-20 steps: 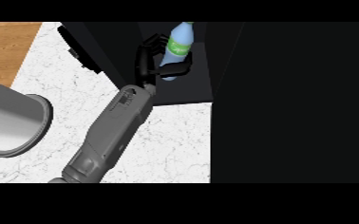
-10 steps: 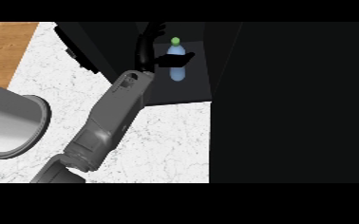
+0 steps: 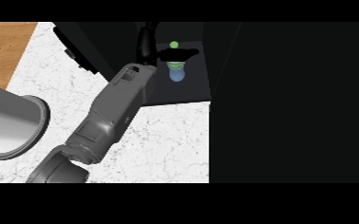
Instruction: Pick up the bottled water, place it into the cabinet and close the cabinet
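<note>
Bottle inside the dark cabinet, my open hand beside it

The water bottle (image 3: 176,69) stands upright in the open cabinet (image 3: 126,42); my open left hand (image 3: 168,54) is beside its upper part. White marble counter (image 3: 168,142) below, a grey pot (image 3: 17,123) at its left edge.

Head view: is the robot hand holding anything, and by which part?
No: the left robot hand is open beside the bottled water just below its green cap.

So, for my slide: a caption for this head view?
Left hand has let go of the bottled water inside the dark cabinet.
</note>
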